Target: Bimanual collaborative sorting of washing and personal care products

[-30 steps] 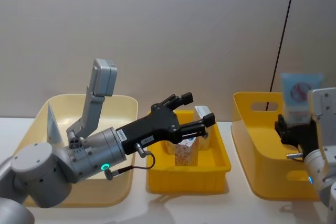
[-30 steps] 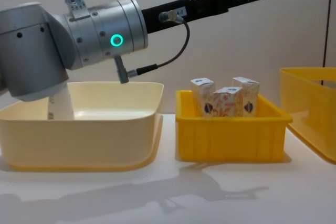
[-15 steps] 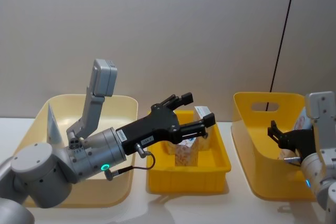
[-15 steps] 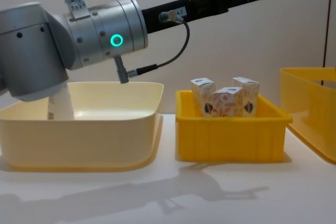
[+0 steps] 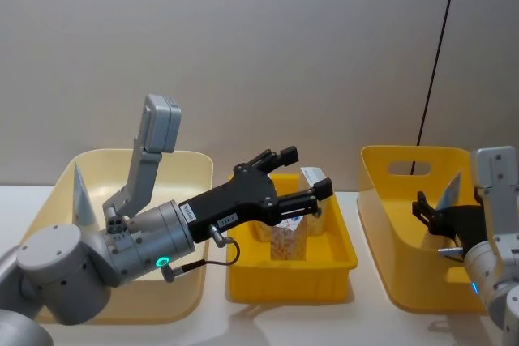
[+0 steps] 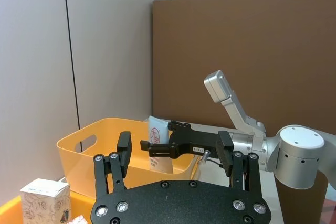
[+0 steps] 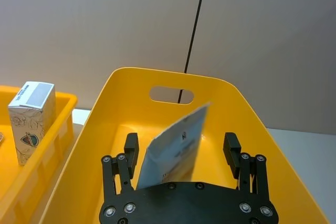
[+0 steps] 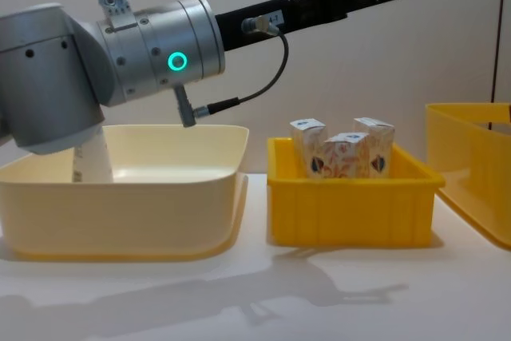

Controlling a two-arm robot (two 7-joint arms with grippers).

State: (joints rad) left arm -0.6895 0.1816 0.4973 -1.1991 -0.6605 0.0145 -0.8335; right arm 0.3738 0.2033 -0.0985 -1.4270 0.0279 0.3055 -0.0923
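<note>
My right gripper [image 7: 181, 148] stands open inside the right yellow bin [image 7: 126, 85]. A pale-blue squeeze tube [image 7: 176, 142] leans loose between its spread fingers. The head view shows that tube [image 5: 451, 191] propped in the bin beside the right gripper [image 5: 434, 224]. My left gripper [image 5: 304, 173] hovers open above the middle yellow tray [image 5: 288, 275], just over the white-and-orange cartons [image 8: 343, 157] standing in it. One carton [image 6: 44, 199] shows beside the left gripper [image 6: 174, 150] in the left wrist view. Another tube [image 5: 81, 192] stands in the cream bin [image 5: 174, 293].
The cream bin [image 8: 120, 197], the yellow tray [image 8: 351, 201] and the right yellow bin [image 8: 471, 169] stand in a row on the white table. Narrow gaps separate them. A black cable [image 5: 434, 54] hangs down the wall behind the right bin.
My right gripper lowered the tube into the right bin and let it go; the tube now leans there. The left arm stayed still.
</note>
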